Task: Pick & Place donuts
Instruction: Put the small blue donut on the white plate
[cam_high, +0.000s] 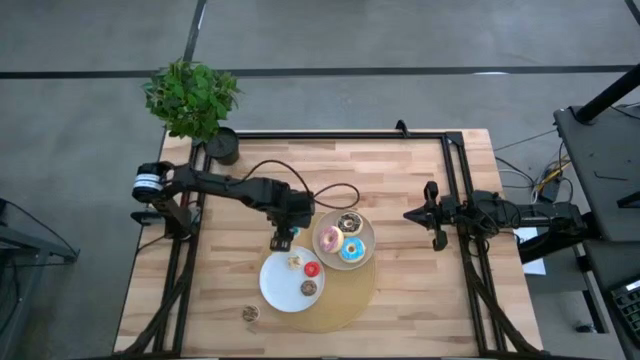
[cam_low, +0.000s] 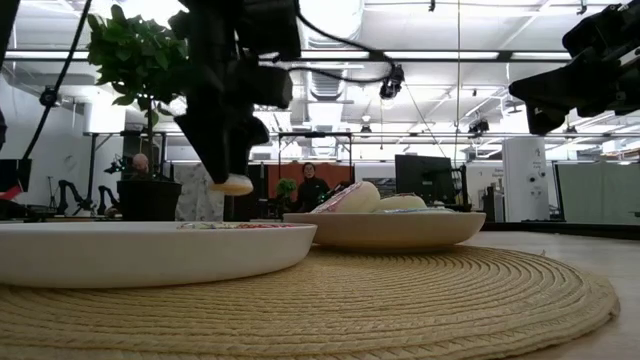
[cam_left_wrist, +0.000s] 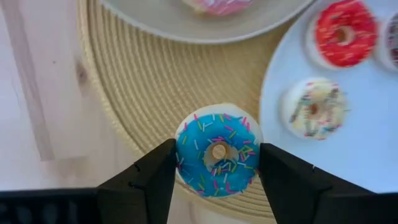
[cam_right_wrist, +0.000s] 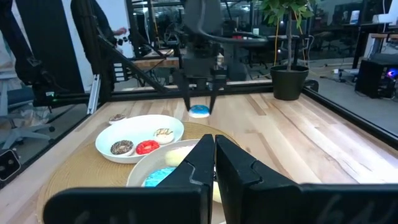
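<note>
My left gripper (cam_high: 283, 240) hangs over the far-left edge of the woven placemat (cam_high: 345, 305), shut on a mini blue sprinkled donut (cam_left_wrist: 217, 149). Just beside it, the white plate (cam_high: 272, 285) carries cream (cam_high: 295, 261), red (cam_high: 312, 269) and brown (cam_high: 308, 288) mini donuts. The beige plate (cam_high: 368, 228) behind holds chocolate (cam_high: 348, 222), pink (cam_high: 329, 239) and blue-sprinkled (cam_high: 351, 250) larger donuts. One more small donut (cam_high: 250, 313) lies on the bare table. My right gripper (cam_right_wrist: 214, 146) waits shut at the table's right side. My left gripper pinches the mini blue donut by its outer rim (cam_left_wrist: 183, 155), one finger (cam_left_wrist: 155, 177) on each side, coming from above and pointing down. The donut lies flat, sprinkled face up, lifted clear above the placemat's edge (cam_low: 232, 184).
A potted plant (cam_high: 195, 100) stands at the table's far-left corner. Black rails (cam_high: 455, 180) run along the far and right edges. Bare wood lies to the left and right of the placemat. People show in the room beyond.
</note>
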